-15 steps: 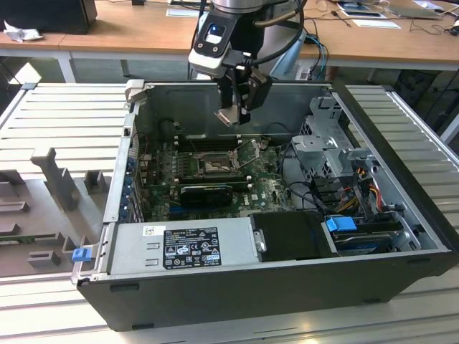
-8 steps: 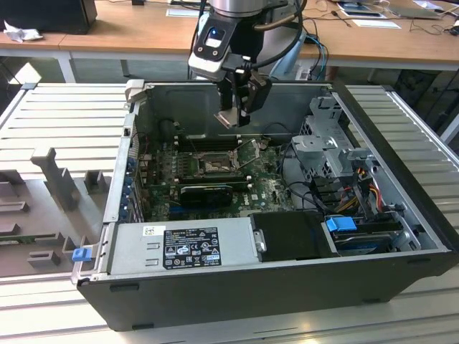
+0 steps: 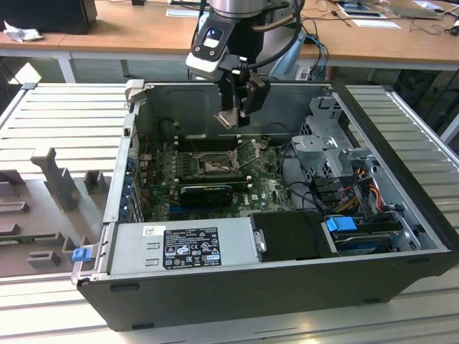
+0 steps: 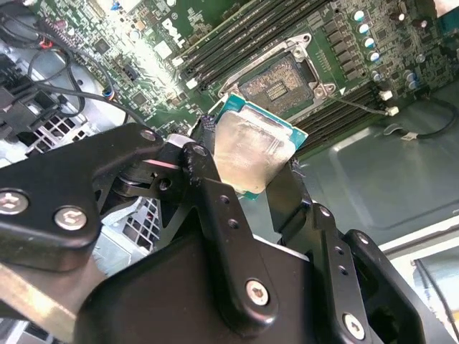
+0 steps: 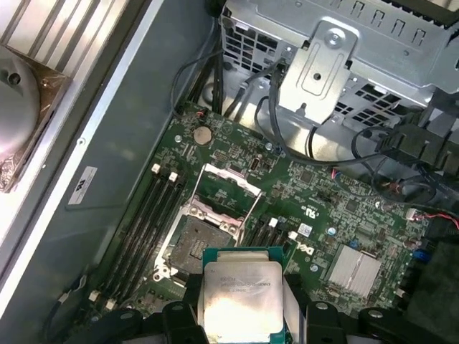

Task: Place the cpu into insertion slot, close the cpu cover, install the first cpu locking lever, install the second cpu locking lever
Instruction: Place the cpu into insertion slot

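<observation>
Flat square cpu [image 5: 241, 299] — matte silver face

An open computer case [image 3: 237, 301] is laid on its side on a grey slatted tabletop [image 3: 64, 115]. A grey power supply [image 3: 179, 244] bearing a label is mounted along the case's near wall, and a blue clip [image 3: 81, 254] is seen at the case's near corner on the exterior view's left. A green motherboard [image 3: 267, 188] is fixed to the case floor, and a long black finned card [image 3: 208, 192] is seated on it. A silvery drive cage [image 3: 326, 143] is set against the case's wall on the exterior view's right, with coloured cables [image 3: 358, 183] beside it. In the first wrist view a coin battery [image 5: 203, 134] and a ribbed heatsink [image 5: 355, 269] are seen on the board. A grey moulded tray [image 3: 36, 208] is laid at the tabletop's edge on the exterior view's left.
</observation>
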You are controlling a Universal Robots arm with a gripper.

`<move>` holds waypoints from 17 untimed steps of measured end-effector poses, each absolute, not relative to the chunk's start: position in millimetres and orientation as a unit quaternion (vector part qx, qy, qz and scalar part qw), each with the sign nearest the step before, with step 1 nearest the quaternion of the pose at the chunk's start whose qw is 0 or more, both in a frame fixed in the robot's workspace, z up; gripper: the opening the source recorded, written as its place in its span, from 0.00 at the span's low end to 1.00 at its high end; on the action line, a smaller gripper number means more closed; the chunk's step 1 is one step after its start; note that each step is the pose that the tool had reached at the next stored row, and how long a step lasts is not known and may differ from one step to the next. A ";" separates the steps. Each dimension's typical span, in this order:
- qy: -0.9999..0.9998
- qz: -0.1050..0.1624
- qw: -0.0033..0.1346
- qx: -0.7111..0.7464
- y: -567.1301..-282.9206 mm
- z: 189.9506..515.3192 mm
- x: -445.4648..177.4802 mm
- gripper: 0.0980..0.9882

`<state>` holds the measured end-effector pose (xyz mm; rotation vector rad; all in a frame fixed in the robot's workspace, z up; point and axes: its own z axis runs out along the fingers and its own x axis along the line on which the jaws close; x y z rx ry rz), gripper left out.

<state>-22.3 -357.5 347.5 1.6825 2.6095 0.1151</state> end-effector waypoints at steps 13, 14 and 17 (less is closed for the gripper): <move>0.823 0.037 0.018 0.567 -357.5 345.8 -24.6 0.48; 0.823 0.037 0.018 0.567 -357.5 345.4 -24.6 0.48; 0.823 0.037 0.018 0.567 -357.5 343.9 -24.6 0.48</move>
